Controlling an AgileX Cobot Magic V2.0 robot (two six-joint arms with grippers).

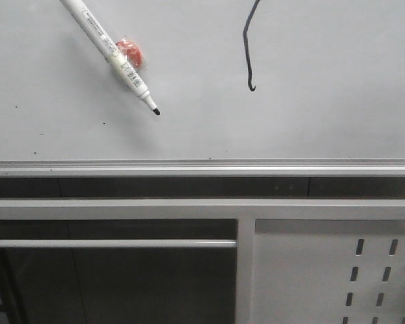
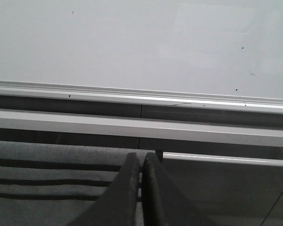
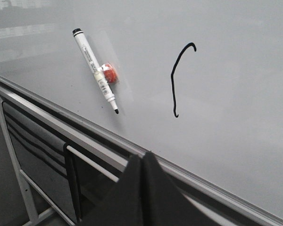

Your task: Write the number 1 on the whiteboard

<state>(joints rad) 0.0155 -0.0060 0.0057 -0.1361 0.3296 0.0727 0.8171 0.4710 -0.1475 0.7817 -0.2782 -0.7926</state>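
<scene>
Both pincers, left [image 2: 140, 188] and right [image 3: 142, 188], are pressed together, holding nothing. The number 1 [image 3: 175, 80] sits on the whiteboard [image 3: 236, 94] ahead of the right pincer, apparently finished; the marker [image 3: 95, 70] lies released nearby.

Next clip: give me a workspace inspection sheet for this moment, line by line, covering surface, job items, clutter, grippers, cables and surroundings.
Surface: whiteboard, glossy grey-white, with a few tiny dark specks; silver edge rail along its near side.
Job's things: number 1, a thin black wavy stroke with a small hook at its lower end, already drawn. Marker pen lies on the board, uncapped, black tip apart from the stroke.
Clutter: small orange-red thing beside the pen barrel; cannot tell what it is.
Grippers: left gripper shut, empty, off the board. Right gripper shut, empty, off the board.
Cables: nothing seen.
Surroundings: grey perforated panel and metal frame bars beside the board.
</scene>
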